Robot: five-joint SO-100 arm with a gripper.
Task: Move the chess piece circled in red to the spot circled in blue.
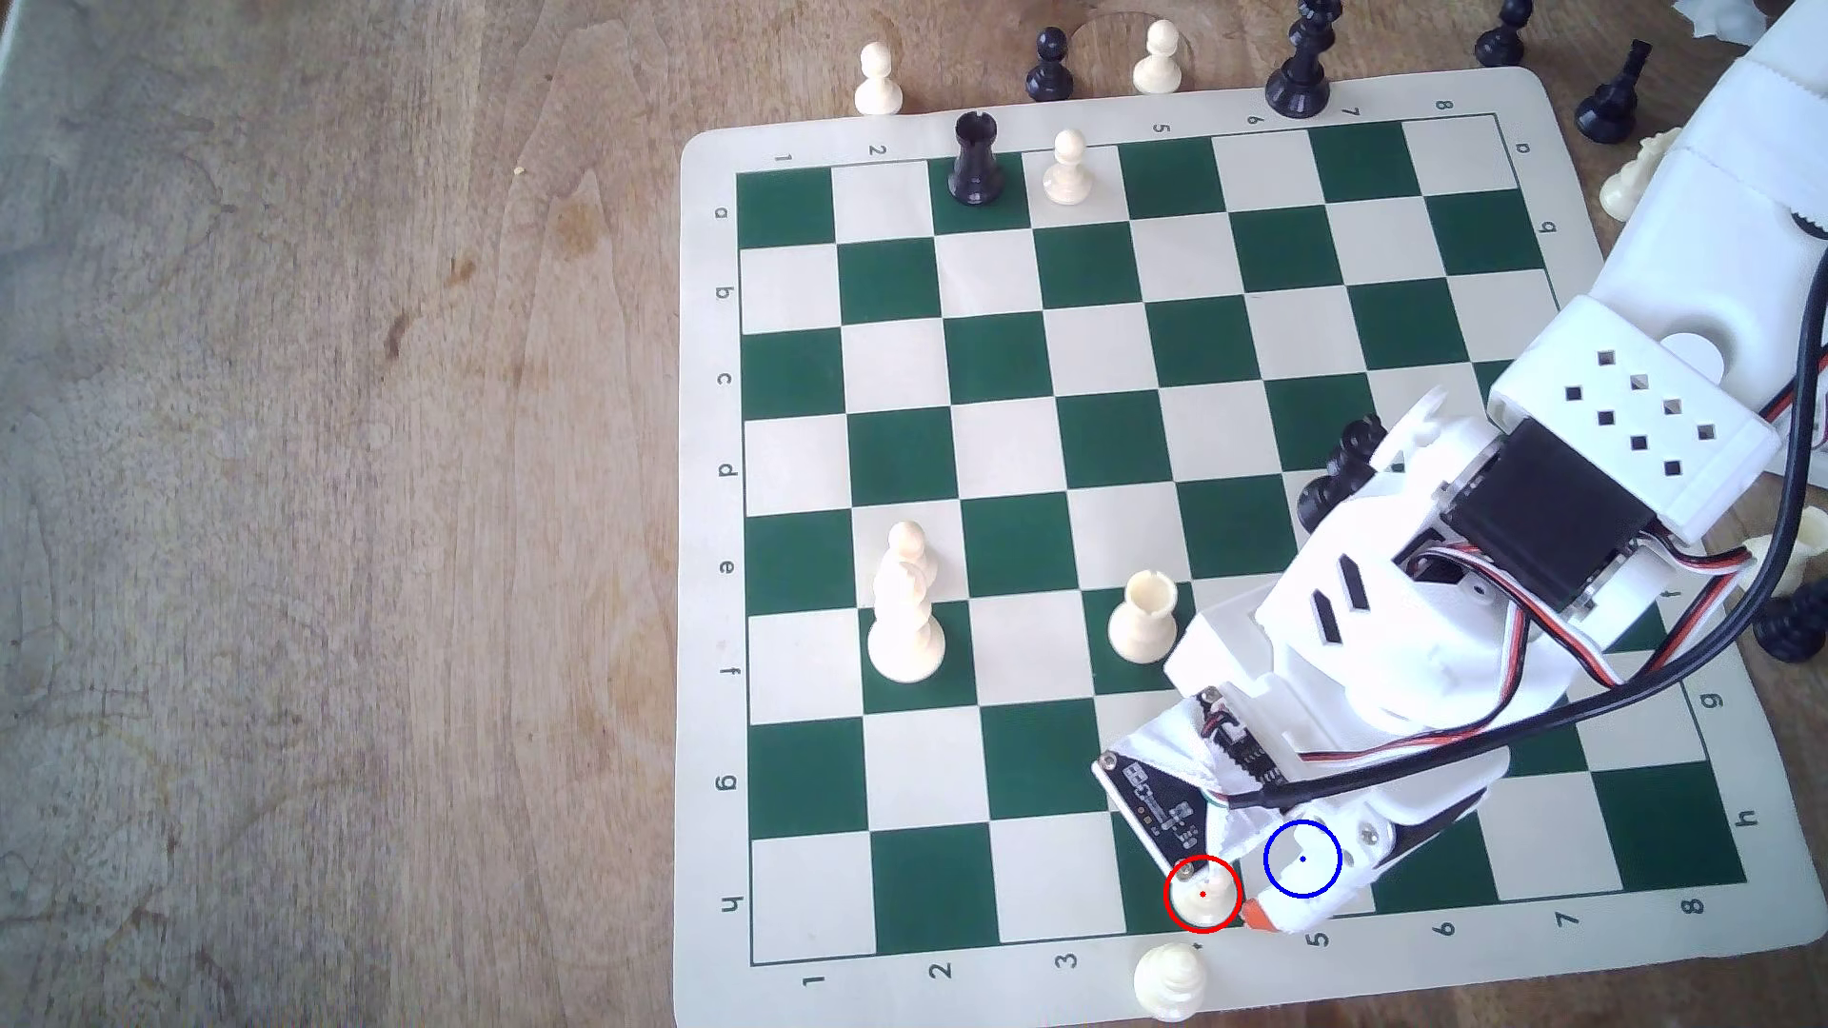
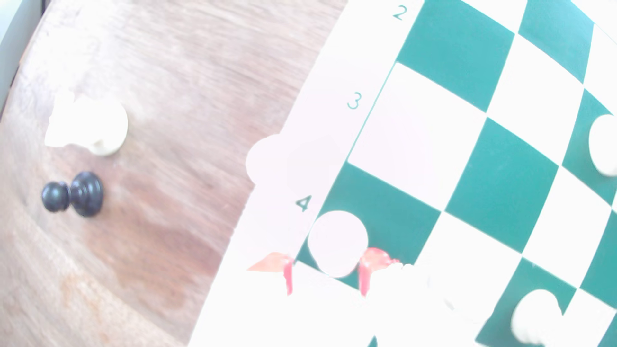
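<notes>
Plainly risky: chess mat [image 1: 989, 633] on the wooden counter [image 1: 346, 494], jaws spread either side of the cream pawn [image 2: 337, 242] on its green red-ringed square; could topple it toward the ridged piece [image 1: 1170, 979] if closing off-centre.

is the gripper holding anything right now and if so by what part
The gripper brackets the white pawn on its green square, one red-tipped finger on each side of it. Glare hides whether they touch it, so a hold cannot be confirmed.
</notes>
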